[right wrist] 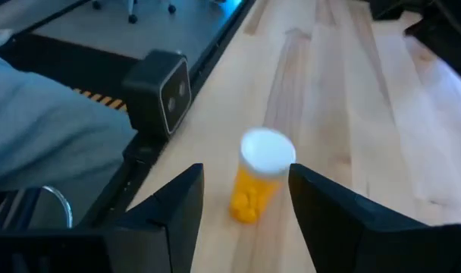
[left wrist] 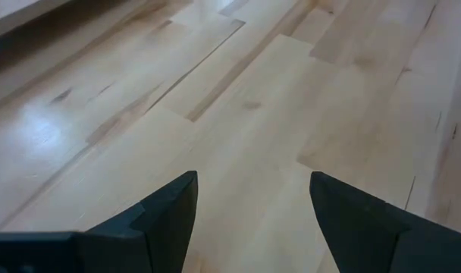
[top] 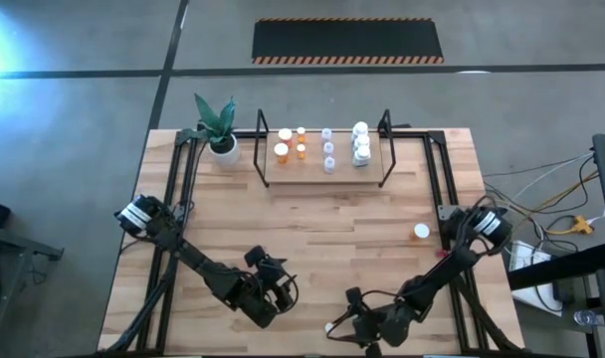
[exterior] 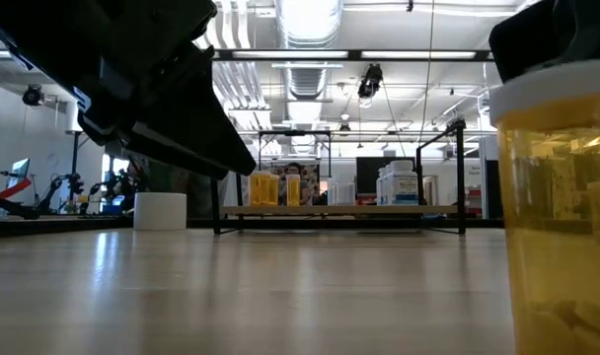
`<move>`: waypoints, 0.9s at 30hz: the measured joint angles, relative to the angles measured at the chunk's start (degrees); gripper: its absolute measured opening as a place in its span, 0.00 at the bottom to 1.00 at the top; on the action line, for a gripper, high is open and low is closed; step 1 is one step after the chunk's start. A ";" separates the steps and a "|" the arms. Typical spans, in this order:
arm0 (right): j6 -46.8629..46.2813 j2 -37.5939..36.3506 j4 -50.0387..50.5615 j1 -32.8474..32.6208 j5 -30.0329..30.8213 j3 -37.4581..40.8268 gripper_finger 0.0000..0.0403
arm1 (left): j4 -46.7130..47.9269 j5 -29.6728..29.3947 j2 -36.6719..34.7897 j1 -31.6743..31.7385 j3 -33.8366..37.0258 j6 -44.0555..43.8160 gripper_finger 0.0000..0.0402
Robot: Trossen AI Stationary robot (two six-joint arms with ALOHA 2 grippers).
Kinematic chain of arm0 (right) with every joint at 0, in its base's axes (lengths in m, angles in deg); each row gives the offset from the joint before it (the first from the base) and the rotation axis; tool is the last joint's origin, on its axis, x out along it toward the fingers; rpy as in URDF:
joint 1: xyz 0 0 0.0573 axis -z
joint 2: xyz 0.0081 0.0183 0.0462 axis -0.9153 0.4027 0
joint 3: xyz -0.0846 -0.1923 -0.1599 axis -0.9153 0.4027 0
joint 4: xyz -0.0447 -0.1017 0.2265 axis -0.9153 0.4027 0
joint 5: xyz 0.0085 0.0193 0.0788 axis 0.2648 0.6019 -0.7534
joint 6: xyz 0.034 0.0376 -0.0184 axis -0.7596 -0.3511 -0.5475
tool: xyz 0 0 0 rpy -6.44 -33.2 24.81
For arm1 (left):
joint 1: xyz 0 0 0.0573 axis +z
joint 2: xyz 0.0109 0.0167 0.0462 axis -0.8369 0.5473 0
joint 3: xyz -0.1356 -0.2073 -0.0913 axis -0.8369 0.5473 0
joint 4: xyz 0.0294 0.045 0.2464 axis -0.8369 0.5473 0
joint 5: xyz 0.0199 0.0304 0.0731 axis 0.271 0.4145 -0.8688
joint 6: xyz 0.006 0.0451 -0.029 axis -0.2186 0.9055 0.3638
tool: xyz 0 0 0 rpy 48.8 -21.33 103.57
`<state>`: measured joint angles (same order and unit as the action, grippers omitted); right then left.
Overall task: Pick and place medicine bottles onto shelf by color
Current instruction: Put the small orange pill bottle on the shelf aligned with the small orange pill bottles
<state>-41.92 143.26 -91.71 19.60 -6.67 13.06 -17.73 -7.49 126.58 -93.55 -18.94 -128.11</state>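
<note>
Altogether the shelf (top: 325, 164) at the far side of the bench (top: 312, 229) carries four orange bottles (top: 282, 152), three pale bottles (top: 328, 149) and a cluster of white bottles (top: 361, 144), uncountable here. One orange, white-capped bottle (right wrist: 259, 182) stands upright near the bench's near edge, between the spread fingers of the right end effector (right wrist: 244, 199), untouched. The left end effector (left wrist: 252, 199) is open over bare wood. Another orange, white-capped bottle stands near the right edge.
</note>
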 joint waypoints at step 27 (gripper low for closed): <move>-1.18 0.97 -2.10 4.47 -6.40 -0.96 0.38 | -2.05 -0.24 0.02 0.00 0.23 0.42 0.59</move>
<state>-43.10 144.23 -93.81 24.07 -13.08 12.10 -19.79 -7.73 126.60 -93.55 -18.71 -127.69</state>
